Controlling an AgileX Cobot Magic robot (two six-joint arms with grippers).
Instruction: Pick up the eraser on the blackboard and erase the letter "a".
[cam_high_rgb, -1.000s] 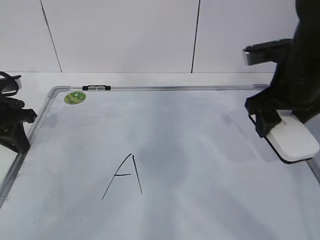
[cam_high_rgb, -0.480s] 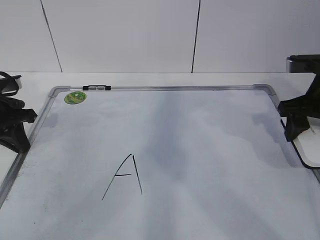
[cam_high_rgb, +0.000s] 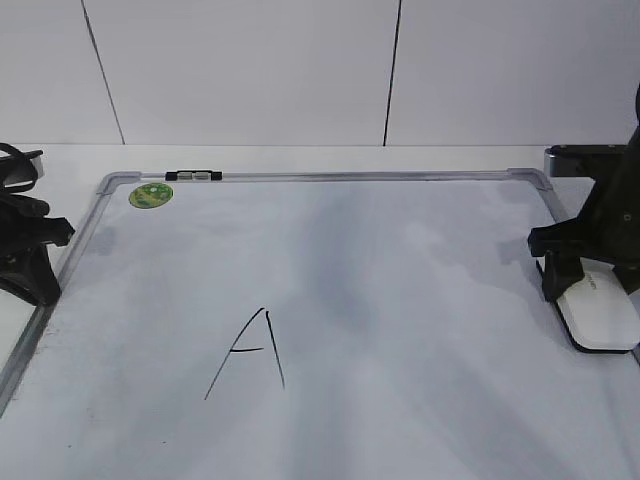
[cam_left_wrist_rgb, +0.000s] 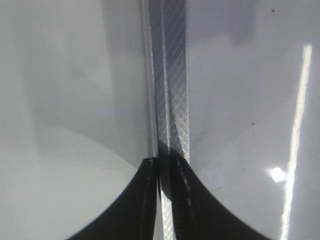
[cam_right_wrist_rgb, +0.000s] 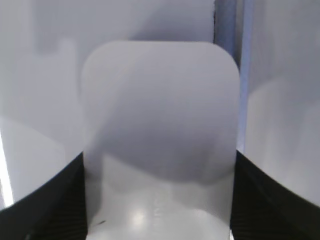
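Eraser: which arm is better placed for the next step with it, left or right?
Right. The right gripper already has the eraser between its fingers at the blackboard's right edge. The left gripper sits shut over the frame on the far left side, nowhere near the eraser. Only a capital "A" shows on the board.

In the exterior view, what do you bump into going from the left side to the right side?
Left gripper → green sticker → black clip on the frame → big letter "A" → right gripper → eraser.
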